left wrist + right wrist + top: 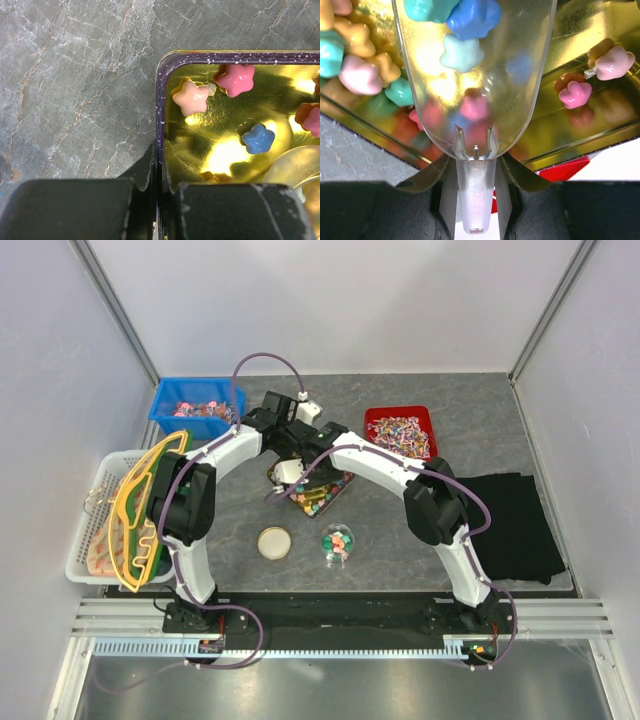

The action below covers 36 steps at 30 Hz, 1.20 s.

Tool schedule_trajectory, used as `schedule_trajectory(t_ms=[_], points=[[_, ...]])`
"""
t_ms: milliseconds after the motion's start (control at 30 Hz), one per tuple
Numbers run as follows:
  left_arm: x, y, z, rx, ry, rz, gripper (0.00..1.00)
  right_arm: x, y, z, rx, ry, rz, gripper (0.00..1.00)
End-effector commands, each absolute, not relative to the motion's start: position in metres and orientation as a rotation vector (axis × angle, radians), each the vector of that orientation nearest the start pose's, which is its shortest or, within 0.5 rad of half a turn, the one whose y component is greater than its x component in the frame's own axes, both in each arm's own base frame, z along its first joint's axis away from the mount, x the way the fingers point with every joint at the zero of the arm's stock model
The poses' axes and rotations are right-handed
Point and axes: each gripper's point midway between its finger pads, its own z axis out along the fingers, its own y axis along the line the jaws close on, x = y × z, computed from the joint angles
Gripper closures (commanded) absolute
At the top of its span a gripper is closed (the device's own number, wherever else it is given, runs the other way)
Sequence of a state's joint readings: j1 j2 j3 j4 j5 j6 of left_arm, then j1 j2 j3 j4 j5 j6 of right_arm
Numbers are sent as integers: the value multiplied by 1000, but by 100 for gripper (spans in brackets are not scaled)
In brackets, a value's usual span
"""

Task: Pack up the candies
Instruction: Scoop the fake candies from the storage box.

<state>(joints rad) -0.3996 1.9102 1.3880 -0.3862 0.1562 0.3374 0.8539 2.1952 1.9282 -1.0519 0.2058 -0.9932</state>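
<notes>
A gold-lined tin with a purple speckled rim (160,100) lies mid-table (340,483) and holds star-shaped candies (235,79) in pink, blue, teal and orange. My left gripper (161,165) is shut on the tin's wall, one finger outside and one inside. My right gripper (476,165) is shut on the handle of a clear plastic scoop (475,75). The scoop's bowl is over the tin and carries blue and teal candies (470,20). A small clear jar (337,542) with candies stands in front of the tin, beside a round lid (274,542).
A blue bin (196,407) of wrapped sweets stands at the back left and a red bin (400,430) at the back right. A white basket (105,525) with yellow hangers is at the left edge. A black cloth (515,525) lies at the right.
</notes>
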Motion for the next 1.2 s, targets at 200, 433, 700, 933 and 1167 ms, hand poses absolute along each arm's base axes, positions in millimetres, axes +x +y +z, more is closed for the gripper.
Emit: schedule_trajectory(t_ms=[200, 433, 700, 933, 1167], points=[[447, -203, 97, 887, 2208, -262, 98, 361, 315, 97, -2110, 1822, -171, 100], [451, -199, 96, 866, 2220, -266, 98, 370, 312, 116, -1990, 1848, -116, 100], [457, -188, 87, 817, 2262, -236, 98, 375, 304, 133, -1901, 1855, -64, 100], [464, -180, 80, 779, 2303, -210, 98, 349, 295, 148, -1929, 1813, 23, 100], [467, -174, 74, 754, 2329, -189, 98, 304, 288, 176, -1924, 1727, 216, 100]])
